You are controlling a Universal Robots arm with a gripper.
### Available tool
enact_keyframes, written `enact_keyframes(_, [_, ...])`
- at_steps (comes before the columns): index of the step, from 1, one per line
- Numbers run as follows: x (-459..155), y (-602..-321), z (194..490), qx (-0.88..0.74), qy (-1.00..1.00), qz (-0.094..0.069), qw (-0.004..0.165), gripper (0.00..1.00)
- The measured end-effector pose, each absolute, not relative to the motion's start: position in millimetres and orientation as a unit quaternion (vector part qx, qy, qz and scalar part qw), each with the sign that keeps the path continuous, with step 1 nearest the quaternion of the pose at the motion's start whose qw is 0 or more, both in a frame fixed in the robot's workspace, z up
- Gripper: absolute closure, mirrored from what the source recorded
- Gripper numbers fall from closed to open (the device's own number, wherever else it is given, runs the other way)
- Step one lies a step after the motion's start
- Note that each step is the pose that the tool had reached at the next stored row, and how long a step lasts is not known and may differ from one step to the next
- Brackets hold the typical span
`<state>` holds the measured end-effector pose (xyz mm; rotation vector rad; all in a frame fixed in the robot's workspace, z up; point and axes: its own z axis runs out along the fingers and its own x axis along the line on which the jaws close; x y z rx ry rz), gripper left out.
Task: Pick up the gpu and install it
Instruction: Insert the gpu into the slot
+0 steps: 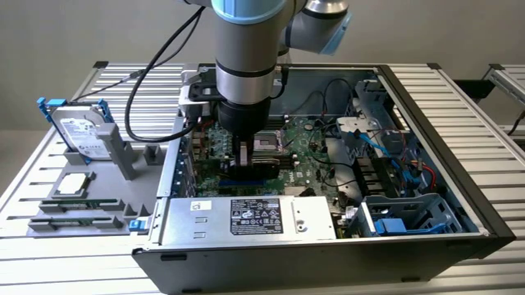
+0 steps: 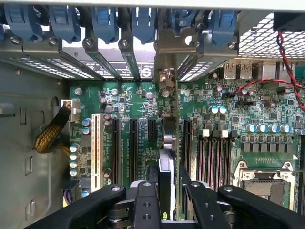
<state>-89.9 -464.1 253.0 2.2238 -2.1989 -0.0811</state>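
Observation:
My gripper (image 1: 246, 160) reaches down inside the open computer case (image 1: 459, 178), over the green motherboard (image 1: 308, 163). It is shut on the gpu (image 1: 262, 168), a thin dark card held on edge. In the wrist view the gpu (image 2: 167, 157) runs edge-on between my black fingers (image 2: 145, 200), along the row of black expansion slots (image 2: 133, 143). Its silvery end bracket (image 2: 165, 62) lines up with the rear slot openings of the case. Whether the card's lower edge sits in a slot I cannot tell.
The grey power supply (image 1: 246, 215) borders the board at the front; a blue drive cage (image 1: 410, 215) and cables (image 1: 394, 153) fill the exterior view's right. Outside the case, a grey fixture (image 1: 98, 184) holds a hard drive with blue rails (image 1: 82, 129), a processor (image 1: 72, 183) and memory sticks (image 1: 78, 206). The processor socket (image 2: 264, 176) lies beside the memory slots.

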Motion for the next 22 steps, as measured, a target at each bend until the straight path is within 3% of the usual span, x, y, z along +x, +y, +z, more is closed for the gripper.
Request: enact_keyframes(22, [-87.4, -464.1, 252.7, 0.711, -0.702, -0.027, 0.007, 0.73])
